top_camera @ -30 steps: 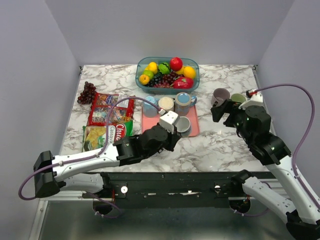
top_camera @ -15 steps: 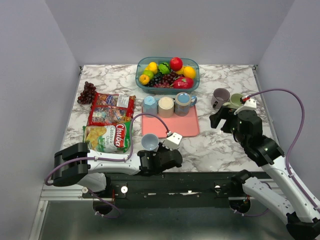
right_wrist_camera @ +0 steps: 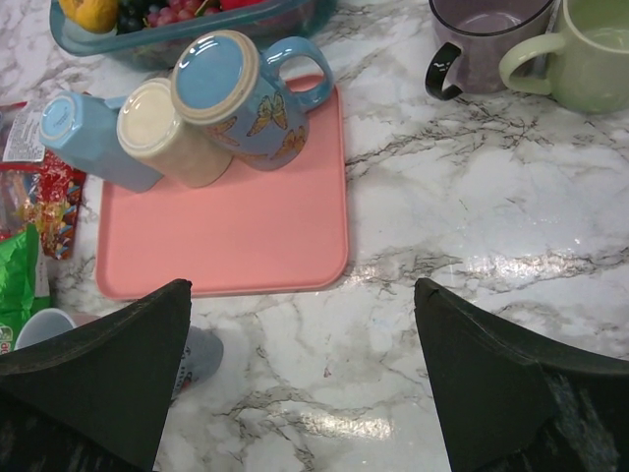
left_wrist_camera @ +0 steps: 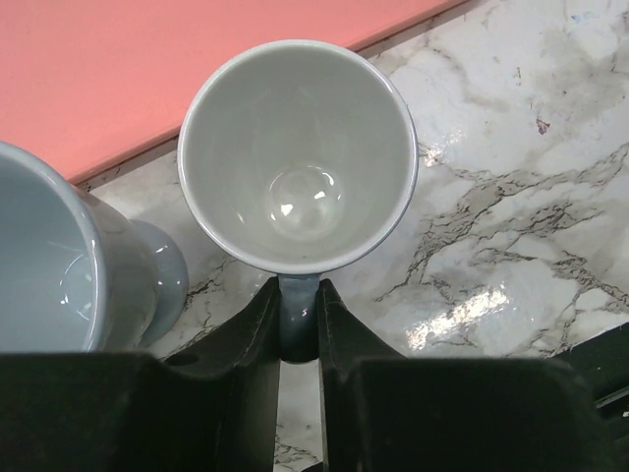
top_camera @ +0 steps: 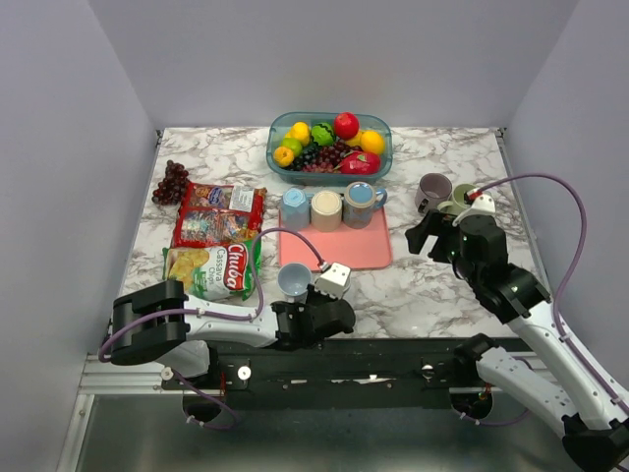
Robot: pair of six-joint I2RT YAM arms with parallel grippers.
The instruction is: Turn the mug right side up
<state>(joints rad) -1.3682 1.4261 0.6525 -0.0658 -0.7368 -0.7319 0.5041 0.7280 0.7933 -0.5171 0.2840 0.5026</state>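
Mug point(left_wrist_camera: 295, 147) — mouth up | moved off tray point(top_camera: 344, 251) | left pincer point(left_wrist_camera: 298, 313) gripping it

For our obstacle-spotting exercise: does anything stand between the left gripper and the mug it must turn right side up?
Nothing visible does. The left gripper is shut on the grey mug by its handle, so no gap is left to block. A pale blue cup stands close beside the mug, to its left in the wrist view, not between them.
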